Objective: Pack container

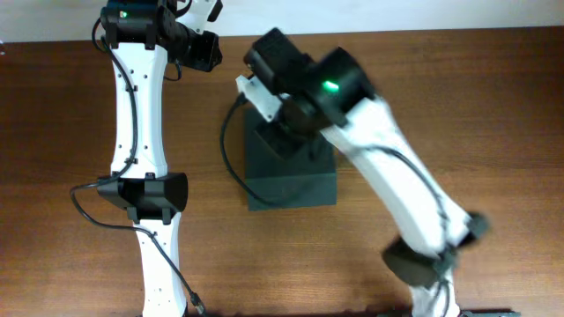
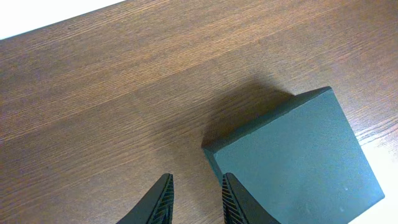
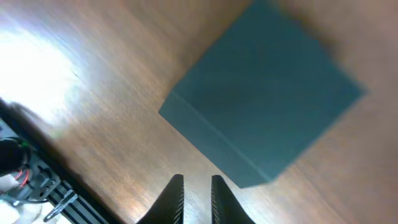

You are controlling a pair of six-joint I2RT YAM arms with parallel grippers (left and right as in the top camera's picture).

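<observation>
The container is a dark green-black box with its flat lid down, standing mid-table. In the left wrist view the container lies to the right, its near corner just beyond my left gripper, which is a little open with only bare wood between the fingers. The right wrist view shows the container ahead and to the right of my right gripper, whose fingers are narrowly open and hold nothing. From overhead, the right arm's wrist hangs over the box's far edge; the left gripper is up at the far left.
The wooden table carries only the box, apart from robot gear. A black cable loops beside the box's left side. Black rails and wiring run along the table's edge at the lower left of the right wrist view.
</observation>
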